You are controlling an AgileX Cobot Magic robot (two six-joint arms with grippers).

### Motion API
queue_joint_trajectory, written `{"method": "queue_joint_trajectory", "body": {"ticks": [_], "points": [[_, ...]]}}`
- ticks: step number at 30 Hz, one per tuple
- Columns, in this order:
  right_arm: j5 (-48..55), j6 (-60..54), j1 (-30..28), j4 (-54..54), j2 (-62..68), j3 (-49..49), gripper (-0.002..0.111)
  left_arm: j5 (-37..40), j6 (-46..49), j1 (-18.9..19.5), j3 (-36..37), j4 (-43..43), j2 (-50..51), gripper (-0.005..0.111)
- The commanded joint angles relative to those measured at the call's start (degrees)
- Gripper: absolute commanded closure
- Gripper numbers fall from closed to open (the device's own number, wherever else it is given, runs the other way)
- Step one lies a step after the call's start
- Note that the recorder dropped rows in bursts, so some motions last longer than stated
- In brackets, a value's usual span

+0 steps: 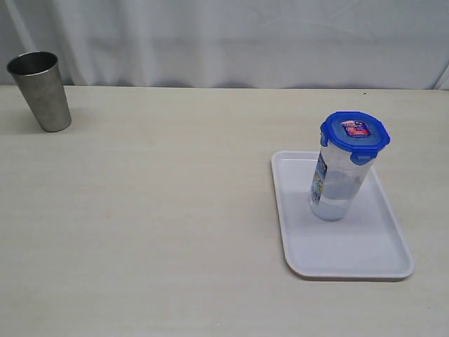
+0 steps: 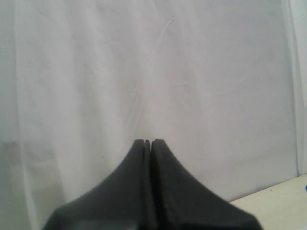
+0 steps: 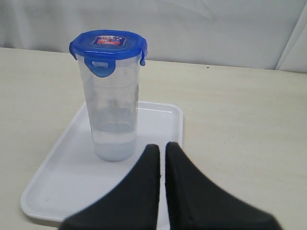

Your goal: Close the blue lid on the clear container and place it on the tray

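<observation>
Both pincers are closed and hold nothing. The left pincer (image 2: 147, 142) faces the white curtain (image 2: 144, 67), with only a corner of the bench in its view. The right pincer (image 3: 162, 146) points toward the container, apart from it. The container (image 1: 337, 186) stands upright on the far half of the tray (image 1: 365, 256), at the right of the bench (image 1: 154, 210). The lid (image 1: 355, 133) sits on the container's top. A steel cup (image 1: 41, 90) stands far left, well apart.

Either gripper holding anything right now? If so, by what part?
Nothing is held. The left gripper and right gripper are both shut and empty; the clear container, blue lid on, stands free on the tray.
</observation>
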Motion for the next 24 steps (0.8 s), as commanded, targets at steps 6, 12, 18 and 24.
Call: {"method": "queue_joint_trajectory", "body": {"ticks": [6, 12, 18, 24], "points": [[-0.6, -0.4, -0.2, 0.1, -0.4, 0.1, 0.104, -4.0, -2.8, 10.9, 9.5, -0.5, -2.4, 0.107], [-0.6, -0.4, -0.2, 0.1, -0.4, 0.1, 0.104, -1.1, -4.3, 17.7, 11.0, -0.5, -2.4, 0.107], [-0.6, -0.4, -0.2, 0.1, -0.4, 0.1, 0.104, 1.7, -4.2, 19.5, 11.0, -0.5, -2.4, 0.107], [-0.6, -0.4, -0.2, 0.1, -0.4, 0.1, 0.104, 3.2, -4.0, 19.5, 12.8, 0.1, -2.4, 0.107]]}}
